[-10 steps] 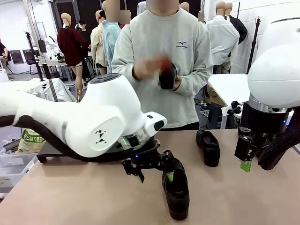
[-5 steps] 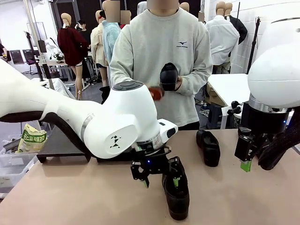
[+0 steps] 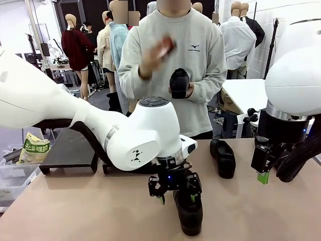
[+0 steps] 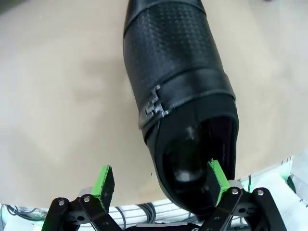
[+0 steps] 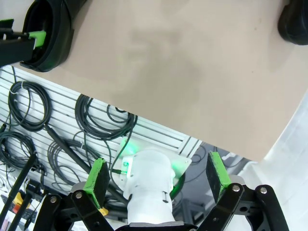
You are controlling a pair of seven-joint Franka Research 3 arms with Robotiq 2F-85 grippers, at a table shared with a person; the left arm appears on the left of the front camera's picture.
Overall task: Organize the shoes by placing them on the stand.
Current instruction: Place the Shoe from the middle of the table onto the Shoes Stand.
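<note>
A black glossy shoe [image 3: 189, 213] lies on the tan table near the front edge, heel toward me. My left gripper [image 3: 175, 193] hangs over its heel end, open. In the left wrist view one green pad sits inside the opening of the shoe [image 4: 178, 96] and the other outside its side wall, so my left gripper [image 4: 161, 178] straddles that wall. A second shoe [image 3: 223, 156] lies farther right. The person holds a third shoe [image 3: 179, 83] at chest height. My right gripper [image 3: 263, 174] hovers open at the right; its wrist view shows my right gripper [image 5: 158, 178] with nothing between its fingers.
The dark low stand [image 3: 70, 150] sits at the table's left, behind my left arm. A green-and-yellow bag [image 3: 34, 148] lies beside it. Coiled cables [image 5: 57, 130] hang beyond the table's near edge. The person's free hand [image 3: 158, 52] is raised.
My left arm has swung right and brought its gripper down around the near shoe's heel. The person's free hand rose from the held shoe to a point above it. The right arm stayed still.
</note>
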